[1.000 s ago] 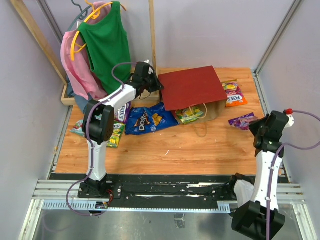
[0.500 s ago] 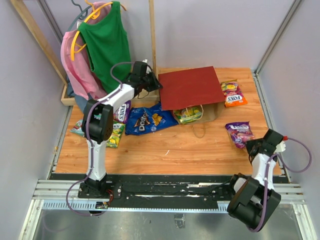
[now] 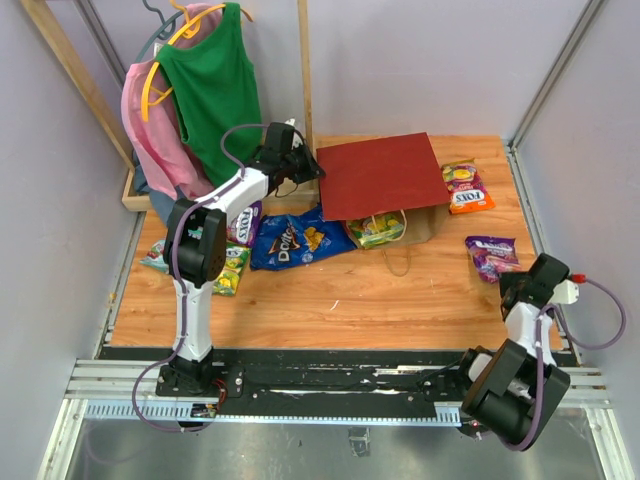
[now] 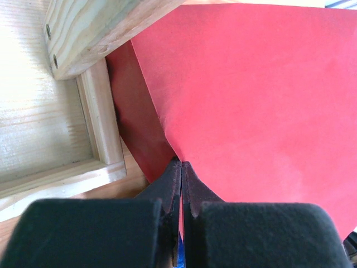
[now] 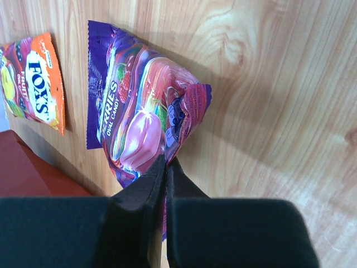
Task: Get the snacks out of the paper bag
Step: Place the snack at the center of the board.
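**Both grippers clamped, one on the bag and one on a snack**

My left gripper (image 4: 181, 167) had its fingers pressed together on the far-left corner of the paper bag (image 3: 380, 175), which lay on its side. My right gripper (image 5: 165, 165) pinched an edge of the purple candy bag (image 5: 139, 128), well right of the paper bag. The blue Doritos bag (image 3: 290, 240) lay just left of the bag's mouth, and a green-yellow packet (image 3: 375, 230) sat in it.
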Robot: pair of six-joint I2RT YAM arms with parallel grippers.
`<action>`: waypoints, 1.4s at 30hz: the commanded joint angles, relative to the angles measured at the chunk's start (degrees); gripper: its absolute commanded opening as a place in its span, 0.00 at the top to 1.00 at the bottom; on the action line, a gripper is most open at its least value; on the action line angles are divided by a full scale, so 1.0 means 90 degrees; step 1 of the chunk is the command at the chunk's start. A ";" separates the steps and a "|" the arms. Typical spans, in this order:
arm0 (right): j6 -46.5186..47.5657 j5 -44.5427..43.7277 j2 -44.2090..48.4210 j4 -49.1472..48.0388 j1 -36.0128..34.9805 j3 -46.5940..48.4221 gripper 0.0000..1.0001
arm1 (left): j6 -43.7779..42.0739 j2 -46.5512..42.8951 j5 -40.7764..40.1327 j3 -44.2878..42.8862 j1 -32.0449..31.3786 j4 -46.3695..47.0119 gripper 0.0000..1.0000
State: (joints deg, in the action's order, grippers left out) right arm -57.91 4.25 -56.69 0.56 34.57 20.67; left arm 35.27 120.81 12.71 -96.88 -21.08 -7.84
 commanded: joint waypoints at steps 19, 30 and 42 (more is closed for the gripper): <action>-0.0942 -0.0597 -0.3130 -0.1555 -0.0711 0.1616 0.99 | -0.0168 0.0082 0.0012 -0.0161 0.0155 0.0036 1.00; 0.0405 0.0588 -0.4780 -0.1080 -0.1079 0.3693 0.99 | -0.0178 0.0005 -0.0021 -0.0108 0.0155 0.0017 1.00; 0.1026 -0.0480 -0.2383 -0.0247 -0.1939 0.2684 0.02 | -0.0178 -0.0016 -0.0026 -0.0121 0.0158 0.0012 1.00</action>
State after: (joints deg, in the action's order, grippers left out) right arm -51.35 7.33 -88.60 -6.92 20.47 48.42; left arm 34.92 120.81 13.67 -96.88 -20.75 -7.86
